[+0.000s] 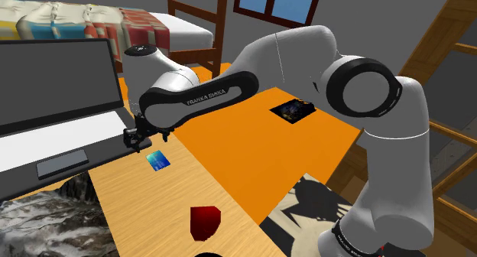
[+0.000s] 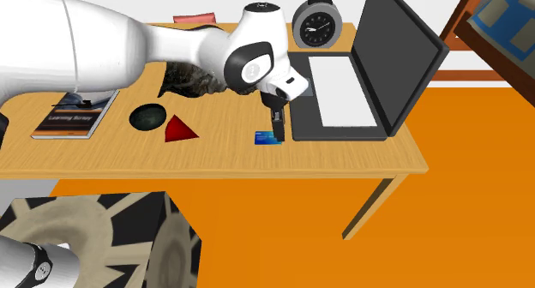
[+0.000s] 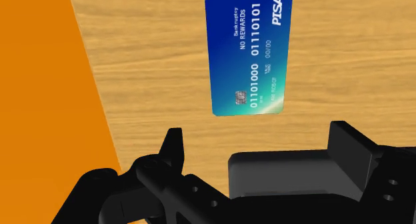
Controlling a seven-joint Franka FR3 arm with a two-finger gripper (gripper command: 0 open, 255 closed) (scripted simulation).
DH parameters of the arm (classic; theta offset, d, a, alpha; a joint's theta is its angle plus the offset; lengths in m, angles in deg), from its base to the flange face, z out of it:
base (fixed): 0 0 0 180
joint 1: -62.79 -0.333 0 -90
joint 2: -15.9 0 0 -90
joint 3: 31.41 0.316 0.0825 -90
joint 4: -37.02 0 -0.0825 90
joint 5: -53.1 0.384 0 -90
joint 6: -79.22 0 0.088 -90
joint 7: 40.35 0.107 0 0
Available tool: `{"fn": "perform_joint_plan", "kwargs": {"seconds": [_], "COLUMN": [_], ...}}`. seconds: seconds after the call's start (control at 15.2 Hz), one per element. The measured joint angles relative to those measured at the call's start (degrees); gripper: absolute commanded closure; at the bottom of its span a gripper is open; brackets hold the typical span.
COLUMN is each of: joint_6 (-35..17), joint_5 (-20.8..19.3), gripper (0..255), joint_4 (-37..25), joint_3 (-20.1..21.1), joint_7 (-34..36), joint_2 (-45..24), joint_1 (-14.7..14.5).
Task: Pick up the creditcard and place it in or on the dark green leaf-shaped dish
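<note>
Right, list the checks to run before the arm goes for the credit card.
1. Gripper open: ok.
2. Credit card flat on the table, nothing on it: ok.
3. Card between the fingers: not ok, it lies ahead of them.
4. Clearance from the laptop edge: cannot tell.
5. Dark dish looks empty: ok.
6. Low path to the dish: not ok, a red object stands between.

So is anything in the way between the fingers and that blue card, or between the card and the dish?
Nothing lies between the open fingers and the blue card. A red pointed object sits between the card and the dark dish, so the card likely needs lifting over it.
</note>
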Motion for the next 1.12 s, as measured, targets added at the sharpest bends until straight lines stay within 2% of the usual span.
{"fn": "perform_joint_plan", "kwargs": {"seconds": [0.33,0.79,0.86,1.12], "joint_6": [-2.6,-3.1,-3.1,-3.2], "joint_5": [-1.0,-1.3,-1.3,-1.3], "gripper": [0,0,255,255], "joint_4": [0.7,0.5,0.5,0.5], "joint_3": [-0.6,-0.9,-0.9,-0.8], "joint_7": [0.7,0.8,0.8,0.8], "joint_2": [-2.0,-2.8,-2.8,-2.7], "joint_1": [-0.2,-0.4,-0.4,-0.4]}}
